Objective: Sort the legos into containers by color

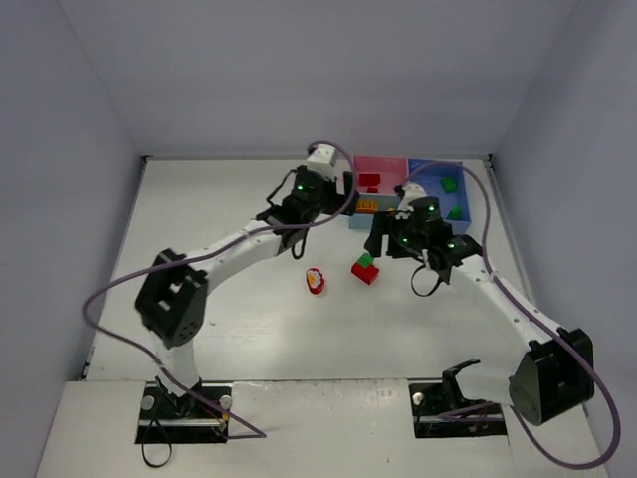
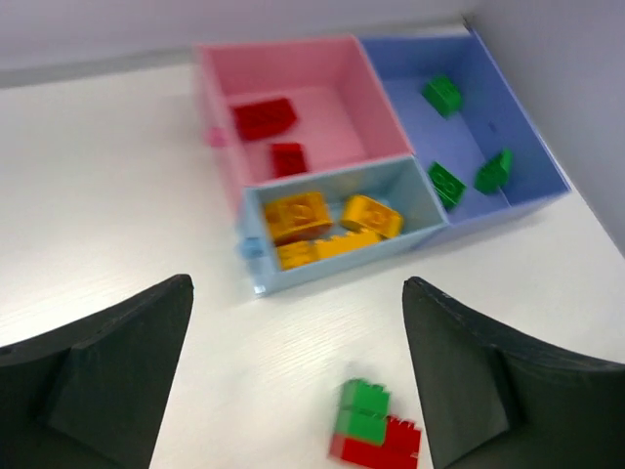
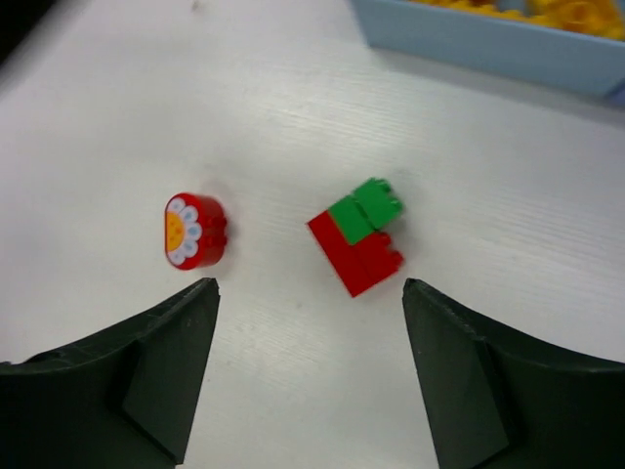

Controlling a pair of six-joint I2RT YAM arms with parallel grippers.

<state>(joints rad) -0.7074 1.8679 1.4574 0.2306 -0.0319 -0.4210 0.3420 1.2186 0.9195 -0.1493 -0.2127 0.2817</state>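
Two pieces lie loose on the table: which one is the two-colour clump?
The red-and-green clump, nearer the light blue tray: green brick stuck on red. The other, a rounded red piece, has a flower print.

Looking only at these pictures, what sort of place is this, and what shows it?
Most likely a robotics lab test cell: a white table boxed in by bare grey walls, a left arm and right arm bolted at its near edge, and toy legos staged beside colour-sorting trays.
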